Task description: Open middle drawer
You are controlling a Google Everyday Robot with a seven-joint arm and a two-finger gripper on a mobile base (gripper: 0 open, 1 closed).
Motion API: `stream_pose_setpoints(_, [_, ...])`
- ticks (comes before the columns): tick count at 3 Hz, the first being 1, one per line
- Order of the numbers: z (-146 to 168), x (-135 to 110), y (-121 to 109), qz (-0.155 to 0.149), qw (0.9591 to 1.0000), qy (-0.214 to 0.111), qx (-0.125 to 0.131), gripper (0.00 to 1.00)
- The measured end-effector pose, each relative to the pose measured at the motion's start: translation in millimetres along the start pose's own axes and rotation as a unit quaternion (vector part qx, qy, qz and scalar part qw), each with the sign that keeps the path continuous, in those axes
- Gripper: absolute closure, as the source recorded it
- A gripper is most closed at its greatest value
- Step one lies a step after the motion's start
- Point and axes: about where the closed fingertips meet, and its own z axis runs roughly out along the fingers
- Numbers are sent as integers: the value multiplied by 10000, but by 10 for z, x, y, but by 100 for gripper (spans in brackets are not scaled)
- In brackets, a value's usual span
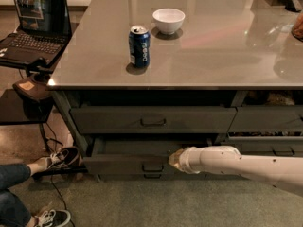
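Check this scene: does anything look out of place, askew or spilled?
Only one thing stands out: the middle drawer juts partway out of the cabinet, while the drawer above sits flush. The gripper is at its front, just right of the handle. The can and bowl stand upright; nothing is spilled.
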Motion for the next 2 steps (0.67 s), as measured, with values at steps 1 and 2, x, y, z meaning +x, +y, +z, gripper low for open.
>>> stream_pose_setpoints(1, [0,0,0,0,10000,0,0,81])
stream_pose_setpoints(2, [0,0,0,0,10000,0,0,58])
